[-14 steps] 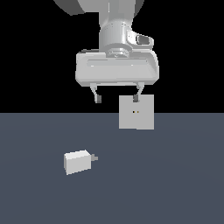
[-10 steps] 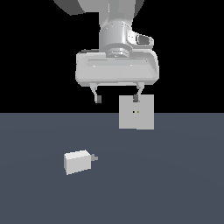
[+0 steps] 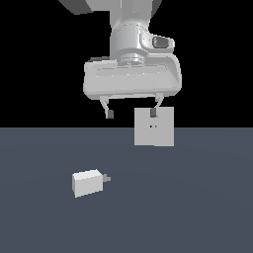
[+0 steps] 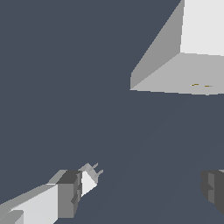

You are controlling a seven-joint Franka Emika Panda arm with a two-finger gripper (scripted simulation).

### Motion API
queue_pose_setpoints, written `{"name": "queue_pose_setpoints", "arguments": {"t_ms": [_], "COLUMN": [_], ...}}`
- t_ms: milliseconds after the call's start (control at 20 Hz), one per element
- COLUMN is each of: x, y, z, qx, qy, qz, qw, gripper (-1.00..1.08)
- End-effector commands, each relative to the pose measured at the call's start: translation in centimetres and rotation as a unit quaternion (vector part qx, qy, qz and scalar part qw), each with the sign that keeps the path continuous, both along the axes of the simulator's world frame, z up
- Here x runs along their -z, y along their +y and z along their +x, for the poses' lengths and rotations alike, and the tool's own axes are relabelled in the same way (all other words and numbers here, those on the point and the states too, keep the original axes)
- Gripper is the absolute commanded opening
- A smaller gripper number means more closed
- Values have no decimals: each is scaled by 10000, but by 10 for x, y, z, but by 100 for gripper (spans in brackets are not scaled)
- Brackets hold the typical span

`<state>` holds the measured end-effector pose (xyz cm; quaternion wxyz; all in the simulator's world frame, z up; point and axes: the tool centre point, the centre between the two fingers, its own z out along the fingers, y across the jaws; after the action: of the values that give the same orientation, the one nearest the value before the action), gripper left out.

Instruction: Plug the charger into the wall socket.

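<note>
Black background fills the upper half of the exterior view, and below it a flat dark blue-grey floor (image 3: 197, 207) carries both task objects. No edges or corners of that floor show, so places can only be given relative to the objects themselves.

The charger (image 3: 88, 183) lies on its side on the floor, nearer the camera and toward the exterior view's left, its 2 short grey prongs pointing toward the exterior view's right. The wall socket (image 3: 154, 126) stands upright farther back, well apart from the charger, with 2 tiny dark holes at its centre.

Risks, as I judge them: the charger is small and lies off to one side of the gripper (image 3: 132, 113), so a descent that is not re-centred could land a finger on the block and shove or tip it instead of straddling it. A grasp that pinches near the prongs or holds the block skewed would leave the prongs misaligned with the holes, and pushing then could jam them against the plate's face or knock the plate over.

The gripper hangs high above the floor with its 2 fingers spread wide. Nothing is between them and they touch nothing; one fingertip merely overlaps the socket's top edge in the exterior view.
</note>
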<state>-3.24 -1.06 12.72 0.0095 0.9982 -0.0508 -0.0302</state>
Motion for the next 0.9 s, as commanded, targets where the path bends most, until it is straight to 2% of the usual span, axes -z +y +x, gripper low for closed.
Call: {"name": "queue_pose_setpoints", "arguments": {"t_ms": [0,400,850], "x": [2,14,27], "y": [2,10,24], "z": [-4,-23,-41], "qx": [200,1083,2099], "qy": [-29,-159,-309], "qz": [-11,-63,-124], "qw": [9998,9940,9771], "gripper": [100,100,100]}}
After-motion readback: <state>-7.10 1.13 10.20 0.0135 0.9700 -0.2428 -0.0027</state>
